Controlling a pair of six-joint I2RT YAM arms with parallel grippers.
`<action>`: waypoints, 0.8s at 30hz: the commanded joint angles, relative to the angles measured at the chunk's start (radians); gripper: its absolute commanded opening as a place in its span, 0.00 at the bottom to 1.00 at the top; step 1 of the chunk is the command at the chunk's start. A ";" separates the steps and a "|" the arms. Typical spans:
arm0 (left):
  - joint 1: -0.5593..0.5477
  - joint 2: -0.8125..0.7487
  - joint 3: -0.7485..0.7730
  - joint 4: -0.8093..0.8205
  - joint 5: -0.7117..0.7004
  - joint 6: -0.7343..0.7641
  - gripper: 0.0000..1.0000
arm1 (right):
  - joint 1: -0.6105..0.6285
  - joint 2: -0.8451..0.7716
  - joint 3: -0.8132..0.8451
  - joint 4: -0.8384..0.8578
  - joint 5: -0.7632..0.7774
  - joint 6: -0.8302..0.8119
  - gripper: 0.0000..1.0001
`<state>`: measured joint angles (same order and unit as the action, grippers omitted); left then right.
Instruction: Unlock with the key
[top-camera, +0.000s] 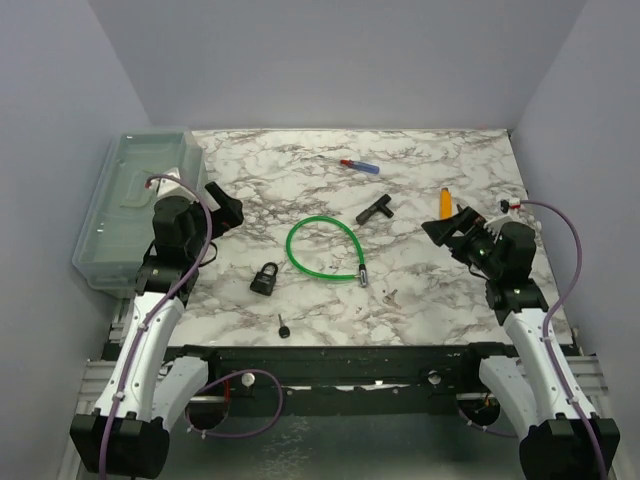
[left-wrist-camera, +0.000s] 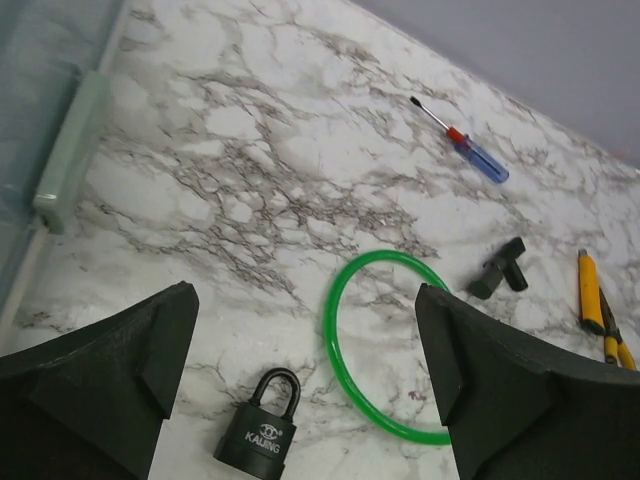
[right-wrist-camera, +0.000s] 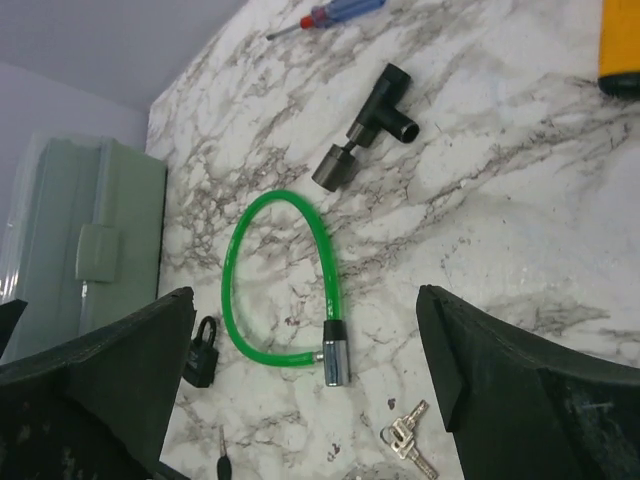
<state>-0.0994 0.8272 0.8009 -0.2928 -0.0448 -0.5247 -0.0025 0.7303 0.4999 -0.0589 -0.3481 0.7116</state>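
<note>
Toward the front-left of the marble surface (top-camera: 420, 150), you had the black padlock (top-camera: 265, 278) lying flat, just left of the green cable loop (top-camera: 325, 250). Your left tool (top-camera: 225, 210) hovered behind it, fingers spread wide and gripping nothing. What looked like a small black-headed key (top-camera: 284, 327) lay near the front edge, close to the padlock. A bunch of silver keys (top-camera: 390, 296) lay right of the cable's metal end. Your right tool (top-camera: 445, 228) hung at the right side, equally wide apart and empty. A black T-shaped part (top-camera: 375, 208) and a blue-handled screwdriver (top-camera: 360, 165) lay farther back, and a clear bin (top-camera: 130, 200) stood at the left edge.
</note>
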 joint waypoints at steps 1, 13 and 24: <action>-0.041 0.056 0.042 -0.037 0.166 0.049 0.99 | 0.002 0.038 0.097 -0.243 0.071 0.078 1.00; -0.185 0.146 0.078 -0.106 0.159 0.091 0.93 | 0.047 0.121 0.236 -0.628 0.198 0.157 1.00; -0.233 0.162 0.090 -0.136 0.104 0.104 0.90 | 0.302 0.293 0.162 -0.589 0.326 0.241 1.00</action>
<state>-0.3290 0.9871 0.8566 -0.4030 0.0971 -0.4412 0.1467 0.9092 0.6659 -0.6380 -0.1310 0.8902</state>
